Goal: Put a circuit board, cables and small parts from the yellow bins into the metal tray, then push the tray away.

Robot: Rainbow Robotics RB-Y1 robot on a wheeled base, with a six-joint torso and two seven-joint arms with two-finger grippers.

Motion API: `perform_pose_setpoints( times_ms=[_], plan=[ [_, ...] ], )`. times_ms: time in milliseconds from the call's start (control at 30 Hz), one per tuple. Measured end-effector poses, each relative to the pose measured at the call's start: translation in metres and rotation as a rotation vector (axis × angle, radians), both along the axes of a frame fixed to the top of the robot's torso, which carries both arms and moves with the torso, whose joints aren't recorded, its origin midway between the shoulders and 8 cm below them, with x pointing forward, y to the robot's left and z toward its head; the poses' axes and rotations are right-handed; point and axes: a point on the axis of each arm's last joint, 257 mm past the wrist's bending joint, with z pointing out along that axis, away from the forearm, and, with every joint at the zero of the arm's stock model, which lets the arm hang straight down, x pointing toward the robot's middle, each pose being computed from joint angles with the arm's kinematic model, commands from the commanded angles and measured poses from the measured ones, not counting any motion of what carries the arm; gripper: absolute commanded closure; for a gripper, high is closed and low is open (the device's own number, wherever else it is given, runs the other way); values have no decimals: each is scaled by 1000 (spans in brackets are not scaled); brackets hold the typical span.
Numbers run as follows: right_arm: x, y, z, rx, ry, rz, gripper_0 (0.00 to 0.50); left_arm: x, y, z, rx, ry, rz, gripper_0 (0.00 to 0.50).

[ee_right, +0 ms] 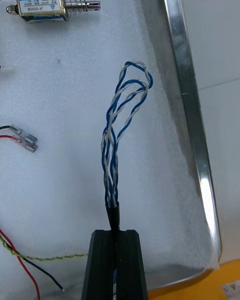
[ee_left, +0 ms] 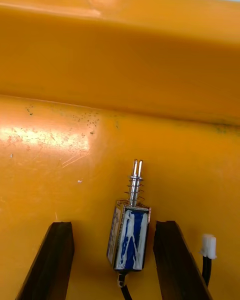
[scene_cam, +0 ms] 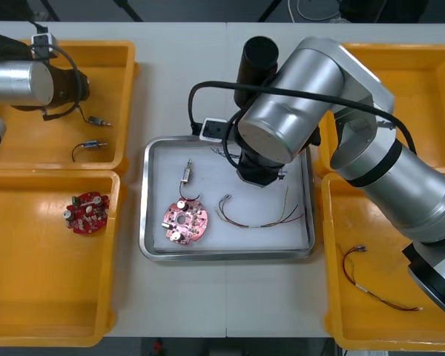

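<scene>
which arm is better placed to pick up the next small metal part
Left. The left gripper is open around a small metal part in the far left yellow bin. The right gripper is shut on the blue and white cable over the metal tray.

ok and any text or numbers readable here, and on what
Little text reads clearly.
White label on the small metal part in the metal tray, past the right claw shut on the blue and white cable: a model number, about JF-0530B; other printed lines too blurred to quote.
Blue and white label on the second small metal part, between the fingers of the open left claw in a yellow bin: no letters legible.
</scene>
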Motion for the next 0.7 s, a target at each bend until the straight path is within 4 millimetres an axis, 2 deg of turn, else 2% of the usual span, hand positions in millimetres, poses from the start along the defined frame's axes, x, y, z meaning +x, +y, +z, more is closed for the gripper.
perform_pose_setpoints(
  times_ms=[300,467,500,533,567,600,633,667,700],
  plan=[
    [12,1,-41,-30,11,10,500,2,-5,0,6,-5,-12,500],
    [13,0,-58,-15,51,0,500,0,-6,-1,3,8,-12,500],
    [13,0,-60,-11,57,-1,485,-1,-6,-3,2,21,-12,500],
    [13,0,-61,-11,60,-2,426,-3,-7,-4,0,36,-12,500],
    [13,0,-62,-11,60,-2,243,-5,-8,-4,-4,52,-13,500],
    [13,0,-62,-11,60,-2,243,-9,-10,-4,-8,75,-14,500],
    [13,0,-62,-11,60,-2,23,-12,-12,-5,-13,98,-16,500],
    [13,0,-62,-11,60,-2,0,-15,-14,-3,-19,111,-18,500],
    [13,0,-62,-11,60,-2,0,-18,-15,-1,-25,124,-20,500]
  ],
)
